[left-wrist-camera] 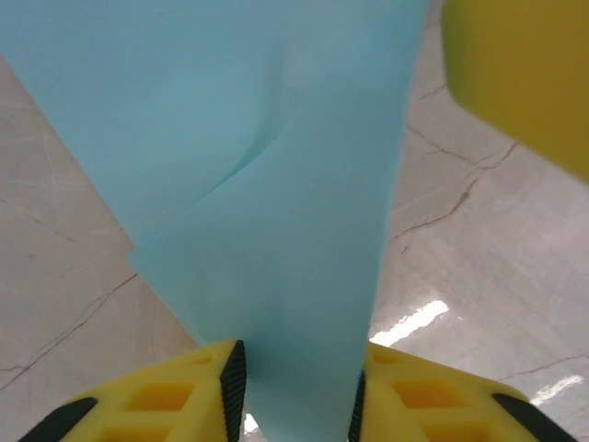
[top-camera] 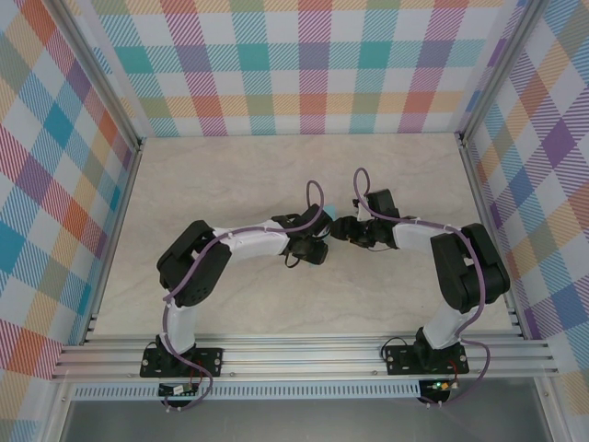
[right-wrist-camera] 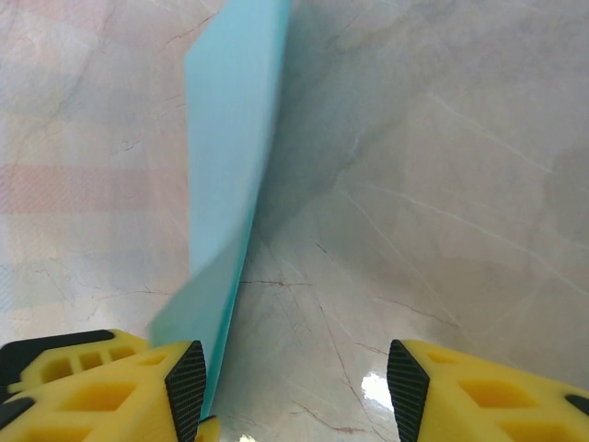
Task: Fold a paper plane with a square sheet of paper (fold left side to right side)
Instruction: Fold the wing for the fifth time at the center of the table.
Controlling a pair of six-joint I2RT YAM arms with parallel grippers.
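The turquoise paper (top-camera: 329, 215) is held up off the table between the two wrists at the table's middle. In the left wrist view the paper (left-wrist-camera: 267, 184) is a creased, narrowing strip. It runs down into my left gripper (left-wrist-camera: 296, 396) and fills the gap from one black pad to the other, while the jaws still stand apart. My right gripper (right-wrist-camera: 296, 387) is open, and the paper (right-wrist-camera: 230, 138) stands edge-on just inside its left finger (right-wrist-camera: 187, 382). Seen from above, the left gripper (top-camera: 322, 238) and right gripper (top-camera: 343, 230) nearly meet tip to tip.
The marbled tabletop (top-camera: 230, 175) lies below both grippers. A yellow finger of the right gripper (left-wrist-camera: 525, 74) hangs at the top right of the left wrist view. Aluminium rails (top-camera: 304, 354) edge the near side, and checked walls (top-camera: 55, 184) close in the other sides.
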